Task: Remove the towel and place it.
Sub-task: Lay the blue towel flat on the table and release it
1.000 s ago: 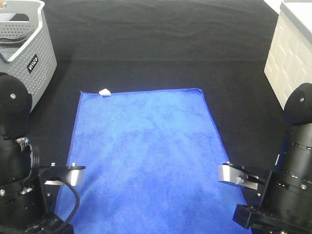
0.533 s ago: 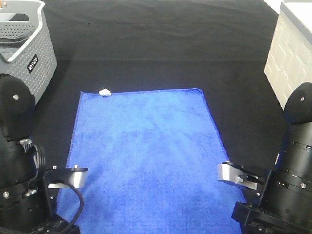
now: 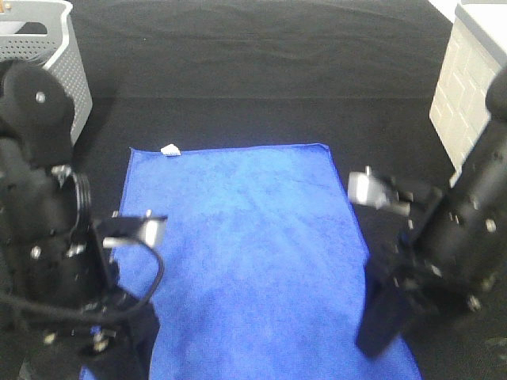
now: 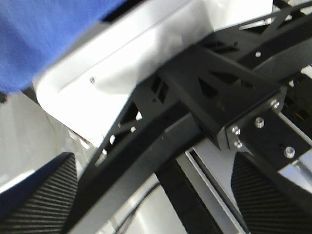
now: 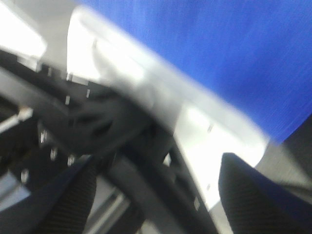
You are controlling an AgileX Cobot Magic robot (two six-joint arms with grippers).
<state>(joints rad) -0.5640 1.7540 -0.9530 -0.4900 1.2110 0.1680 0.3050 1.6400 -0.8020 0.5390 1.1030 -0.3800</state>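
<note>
Right now the towel (image 3: 245, 253) lies flat and spread on the black bench (image 3: 253, 71), its long sides running from 12 to 6 o'clock, with the small white tag (image 3: 169, 149) at its 11 o'clock corner. A grey perforated basket (image 3: 75, 79) stands on the bench at 10 o'clock and a white bin (image 3: 475, 79) at 2 o'clock, both well apart from the cloth. One arm hangs over the towel's edge at 8 o'clock and the other at 4 o'clock; neither touches it as far as the high view shows.

The left hand (image 4: 153, 214) has its two ribbed fingers (image 4: 39, 195) spread wide with nothing between them, and the right hand (image 5: 156, 209) is likewise spread and empty. Both wrist views are blurred.

I judge the step to be the reach for a first grip on the cloth. To do it well, each hand should come down on its own long edge, at matching points, so the towel rises level. Flat microfibre gives little to bite, so the fingers should press into the fabric and gather a small fold as they close. Both hands should then rise together, high enough that the far edge clears the bench. Where it should be placed I cannot tell
</note>
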